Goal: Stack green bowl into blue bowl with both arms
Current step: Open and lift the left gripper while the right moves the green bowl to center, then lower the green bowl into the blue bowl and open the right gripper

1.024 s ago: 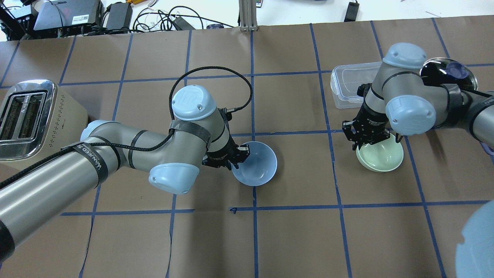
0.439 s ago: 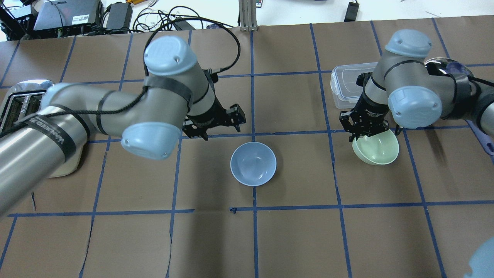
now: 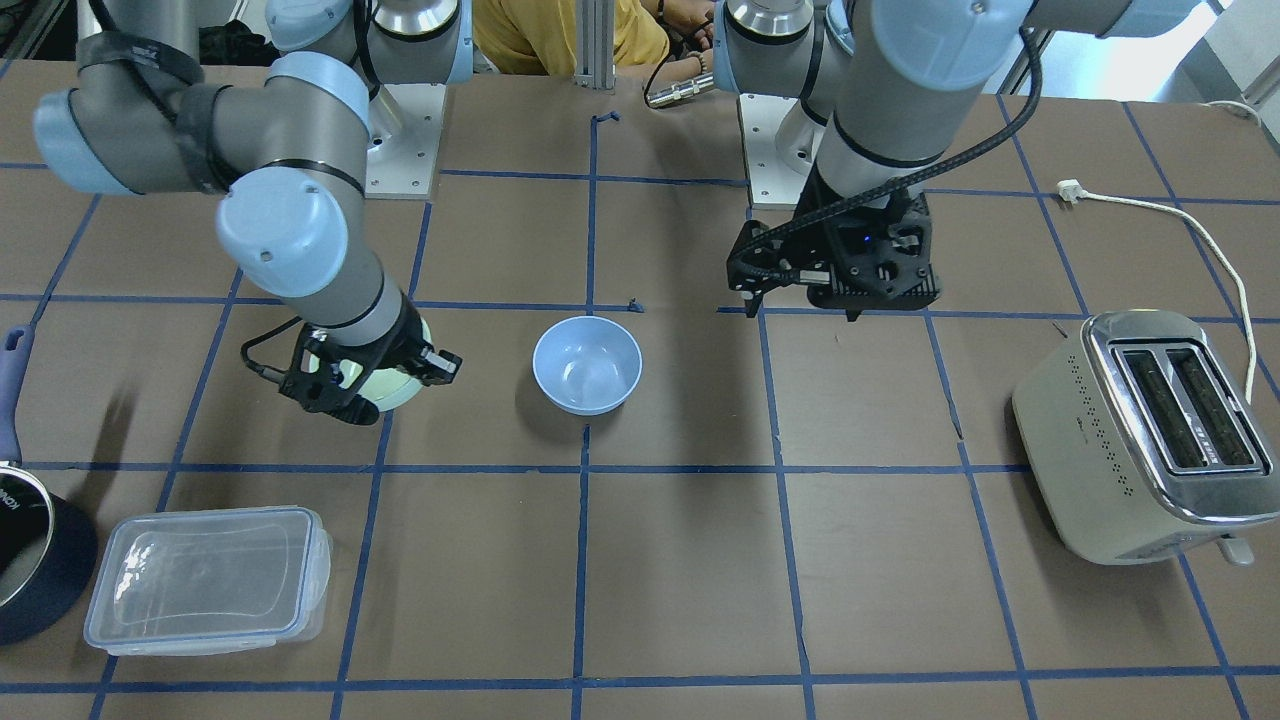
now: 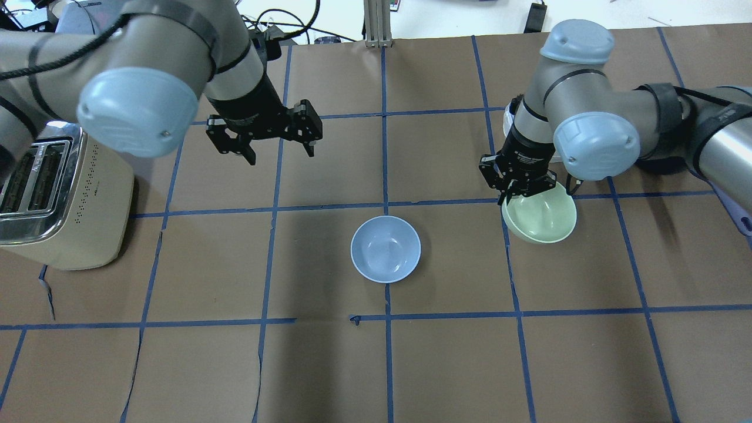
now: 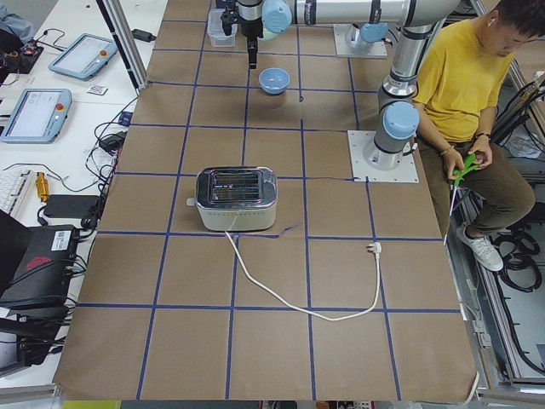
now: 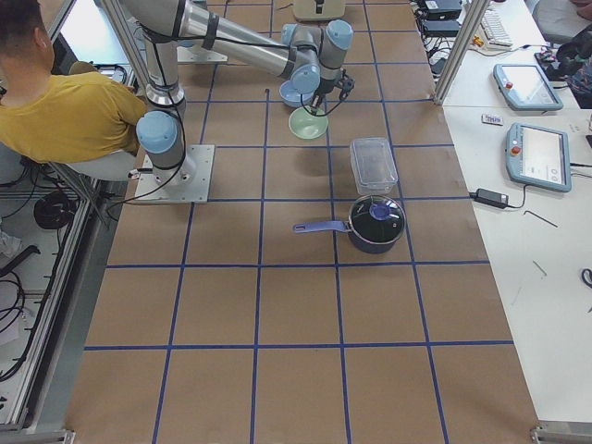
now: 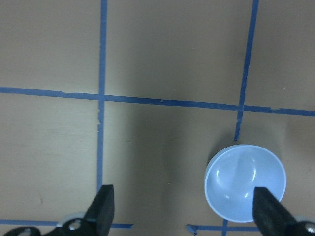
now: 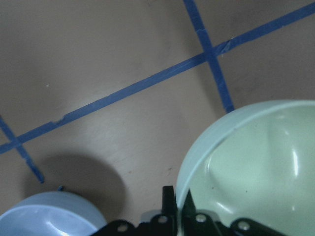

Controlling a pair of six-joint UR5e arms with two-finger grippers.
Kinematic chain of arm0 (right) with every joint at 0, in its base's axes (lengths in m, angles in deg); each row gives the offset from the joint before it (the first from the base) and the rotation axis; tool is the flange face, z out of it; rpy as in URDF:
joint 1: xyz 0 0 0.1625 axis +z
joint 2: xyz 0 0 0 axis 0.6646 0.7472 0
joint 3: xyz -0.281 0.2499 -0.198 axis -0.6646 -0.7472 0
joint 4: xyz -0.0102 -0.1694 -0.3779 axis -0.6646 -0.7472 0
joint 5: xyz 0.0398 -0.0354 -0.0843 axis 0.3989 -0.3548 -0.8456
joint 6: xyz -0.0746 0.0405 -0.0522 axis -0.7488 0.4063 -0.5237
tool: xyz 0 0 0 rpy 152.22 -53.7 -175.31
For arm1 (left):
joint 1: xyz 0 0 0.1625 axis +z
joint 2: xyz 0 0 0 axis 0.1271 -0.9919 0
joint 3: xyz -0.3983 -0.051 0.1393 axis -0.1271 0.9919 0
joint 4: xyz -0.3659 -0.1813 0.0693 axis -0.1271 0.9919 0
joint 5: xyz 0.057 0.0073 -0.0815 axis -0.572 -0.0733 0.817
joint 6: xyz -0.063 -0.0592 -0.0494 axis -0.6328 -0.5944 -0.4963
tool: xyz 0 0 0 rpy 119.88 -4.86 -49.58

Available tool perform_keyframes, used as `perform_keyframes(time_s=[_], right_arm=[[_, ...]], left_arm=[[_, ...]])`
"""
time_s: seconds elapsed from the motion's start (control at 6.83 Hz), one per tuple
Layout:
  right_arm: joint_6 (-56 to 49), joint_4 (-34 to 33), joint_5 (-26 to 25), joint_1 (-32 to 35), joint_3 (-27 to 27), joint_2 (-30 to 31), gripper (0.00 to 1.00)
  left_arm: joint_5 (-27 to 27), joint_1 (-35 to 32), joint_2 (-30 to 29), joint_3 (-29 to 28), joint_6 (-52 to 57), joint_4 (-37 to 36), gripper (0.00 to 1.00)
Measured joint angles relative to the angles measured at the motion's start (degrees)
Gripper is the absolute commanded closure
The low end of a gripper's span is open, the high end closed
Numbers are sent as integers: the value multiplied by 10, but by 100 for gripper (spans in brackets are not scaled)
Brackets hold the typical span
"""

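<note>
Green rim pinched and airborne; left side backs away

Since the picture a moment earlier, the left gripper [image 4: 280, 155] has pulled up and away from the blue bowl [image 4: 386, 249]. It now hangs over bare brown paper toward the far left of the table [image 4: 446, 364], well apart from that bowl. The left arm [image 4: 147, 35] has swung across so that its joint cap hides only a corner of the toaster [image 4: 64, 200]. The blue bowl has not shifted and sits upright beside a crossing of blue tape lines [image 4: 386, 205]. The right gripper [image 4: 510, 198] has carried the green bowl [image 4: 543, 220] a little leftward, nearer the blue bowl, though the two bowls are still apart.

The left fingers [image 7: 103, 210] stand spread wide with nothing between them. The left wrist view shows the blue bowl below, close to one fingertip. The right fingers [image 8: 169, 199] are clamped on the green bowl's rim, one inside and one outside. That bowl hangs tilted, clear of the paper.
</note>
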Motion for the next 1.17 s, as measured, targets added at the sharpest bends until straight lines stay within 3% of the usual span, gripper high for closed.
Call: perform_keyframes(time_s=[0.59,1.17], right_arm=[[221,0,1,161,-84,-64,100],[280,5,3,201,-116,-116,100]], left_arm=[[-21,12,40,-13,30,-27,0],[-4,19,36,-12,30,-27,0]])
